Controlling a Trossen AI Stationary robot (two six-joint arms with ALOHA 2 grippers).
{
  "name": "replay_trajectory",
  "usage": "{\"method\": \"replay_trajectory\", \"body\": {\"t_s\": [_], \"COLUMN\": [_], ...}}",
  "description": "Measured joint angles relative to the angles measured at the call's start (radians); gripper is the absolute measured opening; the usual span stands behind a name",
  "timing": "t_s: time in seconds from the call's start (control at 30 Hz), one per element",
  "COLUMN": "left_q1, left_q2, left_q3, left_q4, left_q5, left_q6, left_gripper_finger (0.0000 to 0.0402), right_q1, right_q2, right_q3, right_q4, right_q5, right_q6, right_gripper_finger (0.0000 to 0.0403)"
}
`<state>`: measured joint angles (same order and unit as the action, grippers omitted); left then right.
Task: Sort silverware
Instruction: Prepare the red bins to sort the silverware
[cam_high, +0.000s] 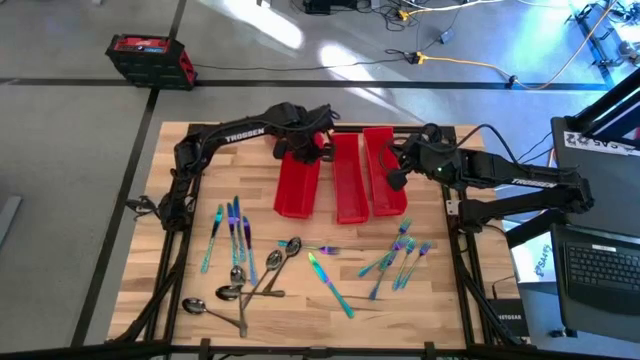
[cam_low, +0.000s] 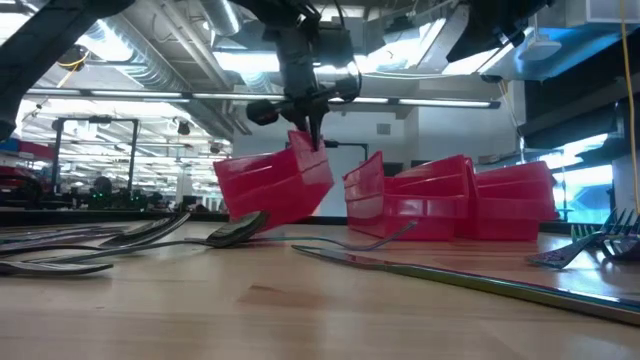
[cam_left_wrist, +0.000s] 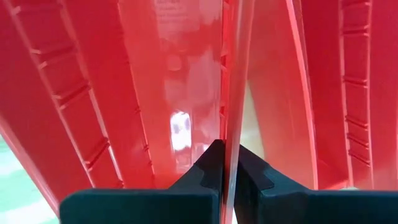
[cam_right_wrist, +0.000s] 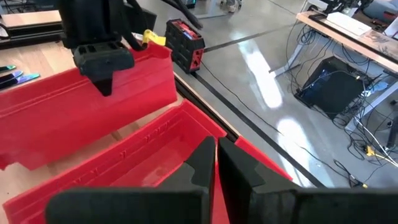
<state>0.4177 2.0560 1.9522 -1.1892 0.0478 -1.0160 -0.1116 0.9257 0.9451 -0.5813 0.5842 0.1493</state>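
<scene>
**Left gripper clamped on bin wall**

While the silverware (cam_high: 300, 262) lies scattered over the near half of the table (cam_high: 450, 330) (none in any bin), the left gripper (cam_high: 303, 150) pinches the left red bin's (cam_high: 297, 185) wall, tilting it. Right gripper (cam_high: 397, 176) is shut and empty above the right red bin.

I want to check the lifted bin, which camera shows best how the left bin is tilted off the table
The low view: the left bin hangs tilted, one end raised by the left gripper. The high view shows it from above only; the left wrist view shows just its pinched wall; the right wrist view shows its side.
</scene>
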Motion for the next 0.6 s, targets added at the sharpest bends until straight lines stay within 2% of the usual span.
{"method": "replay_trajectory", "body": {"t_s": [0.13, 0.43, 0.6], "left_q1": [0.001, 0.001, -0.006], "left_q2": [0.000, 0.000, 0.000], "left_q3": [-0.001, -0.096, -0.164], "left_q4": [-0.013, 0.009, 0.044], "left_q5": [-0.004, 0.050, 0.041], "left_q6": [-0.131, -0.136, -0.143], "left_gripper_finger": [0.0009, 0.0017, 0.0018], "right_q1": [0.000, 0.000, 0.000], "right_q2": [0.000, 0.000, 0.002], "right_q3": [0.000, 0.000, 0.000], "right_q4": [0.001, 0.004, 0.004], "right_q5": [0.000, 0.000, 0.000], "right_q6": [0.000, 0.002, 0.004], "right_gripper_finger": [0.0003, 0.0003, 0.0003]}}
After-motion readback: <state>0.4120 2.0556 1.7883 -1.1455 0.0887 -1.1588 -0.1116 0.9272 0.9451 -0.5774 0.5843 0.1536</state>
